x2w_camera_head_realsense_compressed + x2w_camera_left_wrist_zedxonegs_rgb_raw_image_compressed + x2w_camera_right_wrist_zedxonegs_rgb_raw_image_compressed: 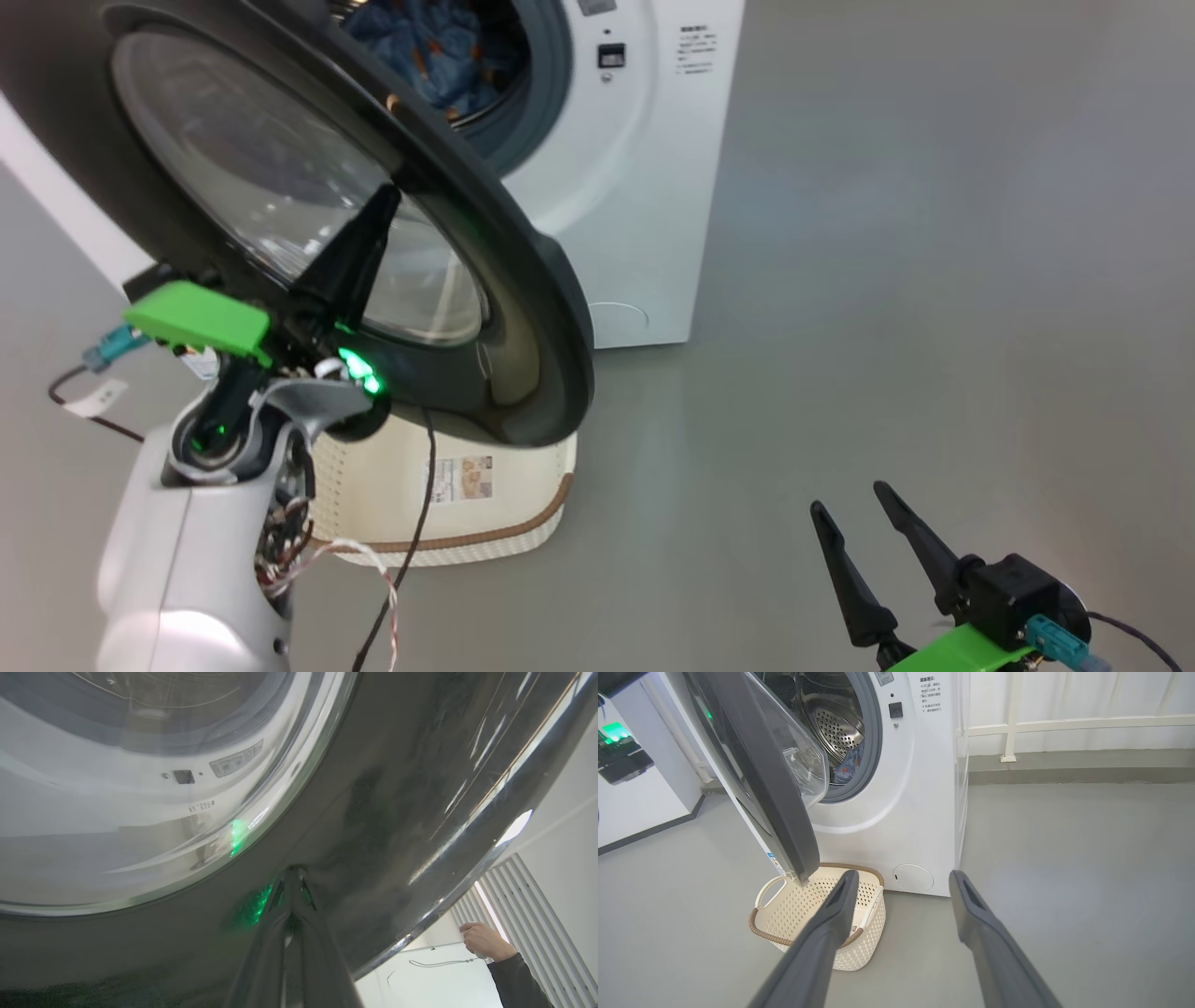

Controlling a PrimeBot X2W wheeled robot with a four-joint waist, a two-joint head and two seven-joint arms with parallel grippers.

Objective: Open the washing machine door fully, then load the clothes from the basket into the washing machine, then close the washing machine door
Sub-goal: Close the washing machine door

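Note:
The washing machine door (527, 280) stands part open, swung out from the white washing machine (644, 187). My left gripper (385, 198) is shut, its dark fingers (292, 891) laid tip-first against the door's glossy outer face (397, 788). Blue clothes (439, 47) with orange print lie inside the steel drum (831, 723). The cream basket (808, 910) sits on the floor under the door's lower edge (803, 868), and its inside looks empty. My right gripper (848, 499) hangs open and empty at the lower right, well clear of the door. Its fingers (840, 905) frame the machine's round cap (913, 877).
Grey floor (934, 280) spreads to the right of the machine. A white railing (1064, 723) and curtain stand behind it. A person's hand (483, 941) and dark sleeve show past the door's edge. Cables hang from my left forearm (187, 541) over the basket (467, 523).

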